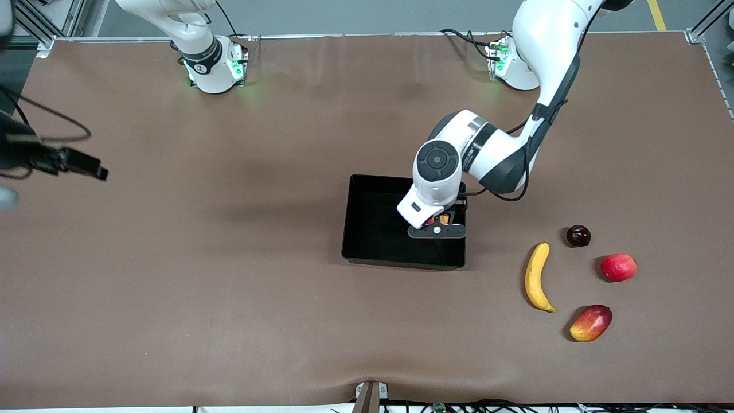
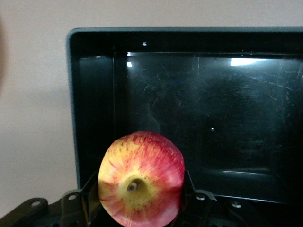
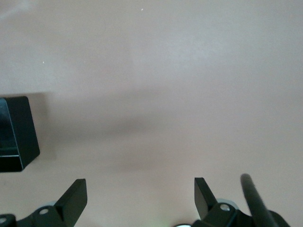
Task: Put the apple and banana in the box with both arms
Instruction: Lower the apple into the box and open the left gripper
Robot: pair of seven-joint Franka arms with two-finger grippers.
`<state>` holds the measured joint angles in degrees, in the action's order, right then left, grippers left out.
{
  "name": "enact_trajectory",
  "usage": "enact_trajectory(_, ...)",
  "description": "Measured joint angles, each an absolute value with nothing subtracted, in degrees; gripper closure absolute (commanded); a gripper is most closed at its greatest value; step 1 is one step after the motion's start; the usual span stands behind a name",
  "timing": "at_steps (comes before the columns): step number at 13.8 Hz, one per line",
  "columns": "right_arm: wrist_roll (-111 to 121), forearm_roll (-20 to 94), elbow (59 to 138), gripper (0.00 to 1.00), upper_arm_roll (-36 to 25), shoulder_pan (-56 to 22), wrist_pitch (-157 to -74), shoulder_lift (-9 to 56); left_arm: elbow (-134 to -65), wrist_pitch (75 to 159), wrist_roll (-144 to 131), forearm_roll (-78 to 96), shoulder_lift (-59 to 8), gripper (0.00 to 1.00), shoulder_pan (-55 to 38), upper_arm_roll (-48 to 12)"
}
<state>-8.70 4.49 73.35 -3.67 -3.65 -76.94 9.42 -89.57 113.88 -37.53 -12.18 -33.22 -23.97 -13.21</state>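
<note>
My left gripper [image 1: 437, 226] is shut on the apple [image 2: 142, 179], red with yellow streaks and a pale stem dimple, and holds it over the black box [image 1: 373, 223], near the wall toward the left arm's end. Only a bit of the apple [image 1: 429, 220] shows under the hand in the front view. The box's floor [image 2: 199, 118] is bare. The yellow banana [image 1: 536, 277] lies on the table beside the box, toward the left arm's end. My right gripper [image 3: 140, 187] is open and empty, up over bare table toward the right arm's end; a corner of the box [image 3: 14, 132] shows in its view.
A dark round fruit [image 1: 578, 236], a pinkish-red round fruit [image 1: 619, 267] and a red-and-yellow oval fruit [image 1: 591, 323] lie around the banana toward the left arm's end. The brown table [image 1: 200, 258] is bare between the box and the right arm's end.
</note>
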Motion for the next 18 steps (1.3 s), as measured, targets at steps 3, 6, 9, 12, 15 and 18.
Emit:
enact_trajectory(3,-7.27,3.33,80.84,0.0,-3.67,-3.64,-77.22,2.31,-89.77,116.24,-37.3,-12.17,-35.46,1.0,-23.98,-13.59)
enact_trajectory(6,-5.37,2.15,84.49,0.0,-3.68,-3.5,-76.88,-1.17,-90.7,118.46,-37.4,-12.12,-37.4,1.0,-23.99,-13.72)
enact_trajectory(9,0.99,1.51,85.03,0.0,-3.72,-0.88,-77.26,-1.36,-91.31,119.15,-38.36,-12.09,-38.41,1.0,-24.09,-13.9)
enact_trajectory(12,3.14,0.29,84.54,0.0,-3.7,0.33,-77.58,-1.37,-91.85,119.16,-41.0,-12.08,-38.9,0.72,-24.49,-14.02)
enact_trajectory(15,3.19,-0.46,84.48,0.0,-3.01,0.23,-78.9,-1.37,-91.9,119.17,-41.97,-12.08,-39.19,0.55,-24.68,-14.02)
enact_trajectory(18,3.19,-0.72,84.49,0.0,-3.02,0.29,-79.57,-1.37,-91.86,119.22,-41.98,-12.08,-39.19,0.0,-24.88,-14.05)
